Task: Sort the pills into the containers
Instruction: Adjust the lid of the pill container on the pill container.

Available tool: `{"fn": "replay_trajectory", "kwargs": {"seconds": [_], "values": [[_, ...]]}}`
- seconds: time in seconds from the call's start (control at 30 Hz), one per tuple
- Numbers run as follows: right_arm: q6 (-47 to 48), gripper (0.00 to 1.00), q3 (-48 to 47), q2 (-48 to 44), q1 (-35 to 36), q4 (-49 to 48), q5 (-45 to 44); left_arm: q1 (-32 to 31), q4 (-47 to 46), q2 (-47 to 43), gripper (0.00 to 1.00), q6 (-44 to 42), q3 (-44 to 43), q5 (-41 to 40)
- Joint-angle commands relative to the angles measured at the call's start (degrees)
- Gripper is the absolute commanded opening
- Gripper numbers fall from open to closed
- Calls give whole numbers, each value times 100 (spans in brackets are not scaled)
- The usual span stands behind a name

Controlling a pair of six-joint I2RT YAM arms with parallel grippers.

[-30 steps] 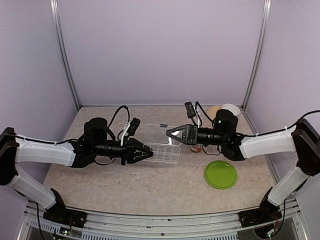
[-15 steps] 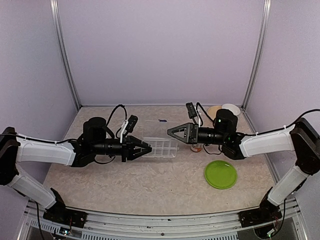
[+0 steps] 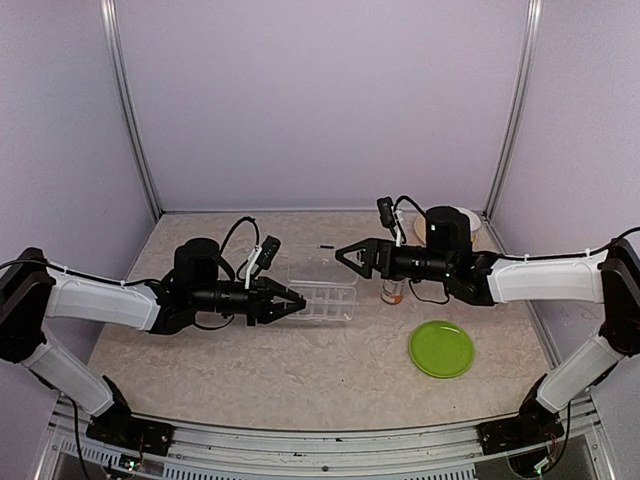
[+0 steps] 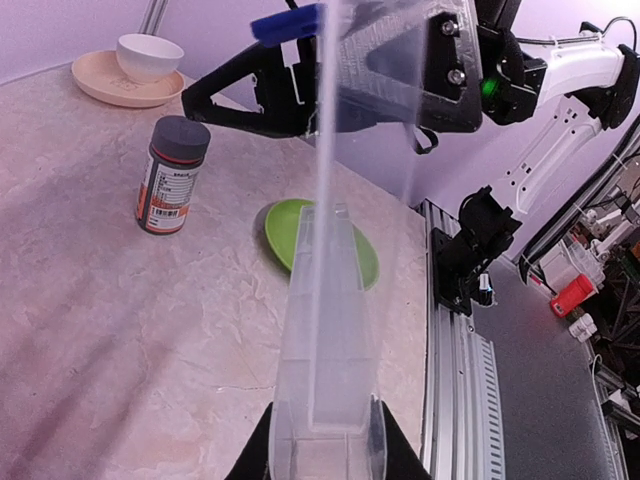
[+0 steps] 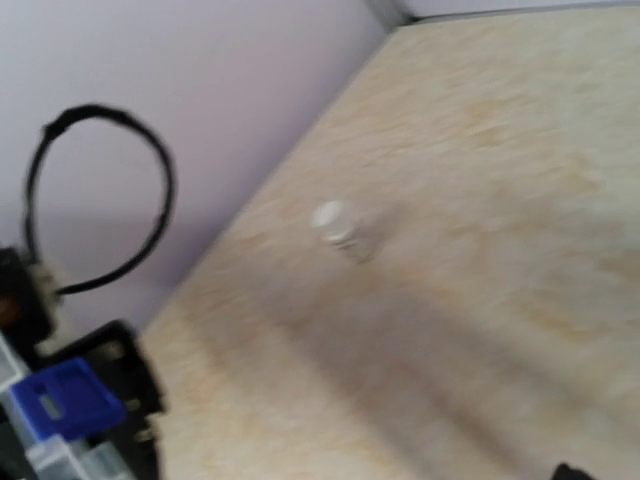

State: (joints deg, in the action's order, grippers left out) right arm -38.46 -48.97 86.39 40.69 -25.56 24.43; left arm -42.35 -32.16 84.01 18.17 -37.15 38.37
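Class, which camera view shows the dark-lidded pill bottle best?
Left wrist view: the pill bottle stands upright in full, dark lid and label clear. The top view shows it small, partly hidden by the right arm. The right wrist view is blurred and does not show it.

Pale lilac panels close in the scene: a far wall [image 3: 320, 100], a left wall [image 3: 55, 130] and a right wall [image 3: 590, 120]. Slim metal posts [image 3: 130, 110] stand in the two far corners. The tabletop [image 3: 300, 370] is beige with a marbled pattern, matte, evenly lit, with only soft shadows on it. An aluminium rail [image 3: 320, 445] runs along its near edge. In the left wrist view, a slotted aluminium frame [image 4: 445, 330] borders the table's side, and a dark grey floor [image 4: 530, 380] lies beyond it.
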Motion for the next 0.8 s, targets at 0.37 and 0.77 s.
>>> {"fn": "replay_trajectory", "kwargs": {"seconds": [0.37,0.77], "values": [[936,100,-526,117,-43,1455,-1447,25,-147,266,20,28,-176,219],[1055,100,-744,314,-43,1702,-1330,34,11,352,20,15,-309,118]]}}
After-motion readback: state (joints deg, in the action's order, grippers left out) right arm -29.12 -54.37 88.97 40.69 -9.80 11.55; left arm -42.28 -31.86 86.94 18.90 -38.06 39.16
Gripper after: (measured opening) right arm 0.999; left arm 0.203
